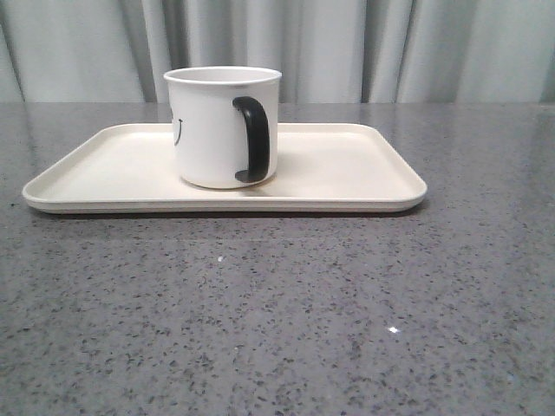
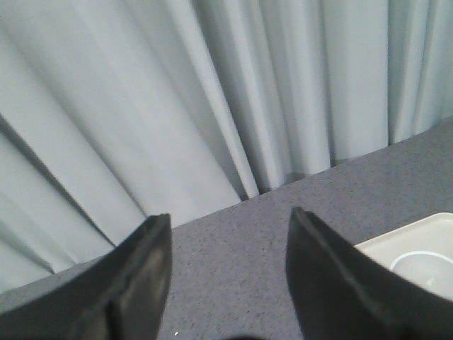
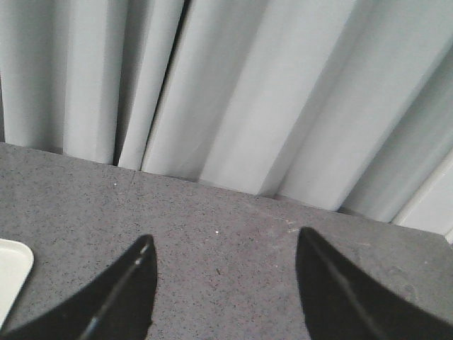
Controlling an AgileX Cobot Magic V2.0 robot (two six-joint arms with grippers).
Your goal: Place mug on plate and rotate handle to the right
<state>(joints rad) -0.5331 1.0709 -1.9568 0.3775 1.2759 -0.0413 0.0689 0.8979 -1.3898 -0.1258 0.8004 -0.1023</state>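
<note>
Standing upright on plate (image 1: 364,178), mug (image 1: 212,130) has handle (image 1: 252,139) facing camera, slightly right; left fingers (image 2: 141,283) and right fingers (image 3: 120,297) spread apart, empty, well clear above counter (image 1: 277,312).

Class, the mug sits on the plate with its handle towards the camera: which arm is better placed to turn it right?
Probably left: the left gripper, open, sees the mug; the right gripper sees only the plate corner.

Even soft light, sharp focus, faint shadows.
</note>
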